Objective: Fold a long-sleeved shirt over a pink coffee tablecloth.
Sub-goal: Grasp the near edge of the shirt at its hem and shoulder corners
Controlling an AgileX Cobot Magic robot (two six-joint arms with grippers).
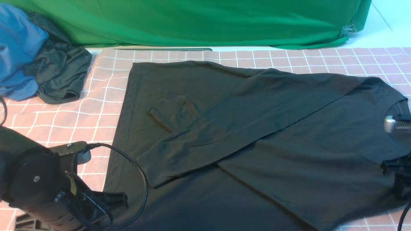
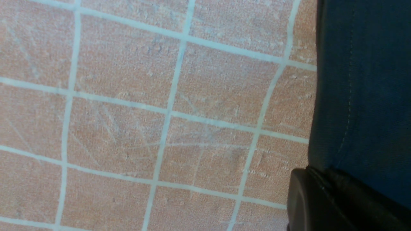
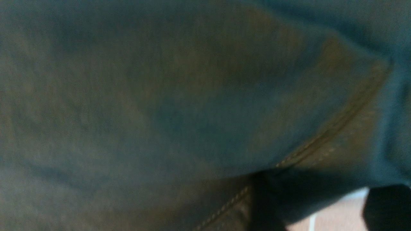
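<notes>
The long-sleeved shirt (image 1: 289, 134) is black and lies flat on the pink coffee tablecloth (image 1: 96, 106), both sleeves folded across its body and the collar at the right. My left gripper (image 1: 117, 199) is down at the hem's near left corner. In the left wrist view one dark finger (image 2: 321, 202) meets the stitched hem (image 2: 359, 96), and the jaws look shut on that edge. My right gripper (image 1: 395, 166) sits at the collar end. The right wrist view is filled by blurred shirt cloth (image 3: 160, 96); its fingers (image 3: 388, 205) stand apart, with pink tablecloth showing between them.
A blue garment (image 1: 19, 48) and a smaller dark garment (image 1: 57, 73) are bunched at the far left. A bright green cloth (image 1: 205, 22) hangs across the back. A black cable (image 1: 138, 173) loops from the left arm over the shirt's hem.
</notes>
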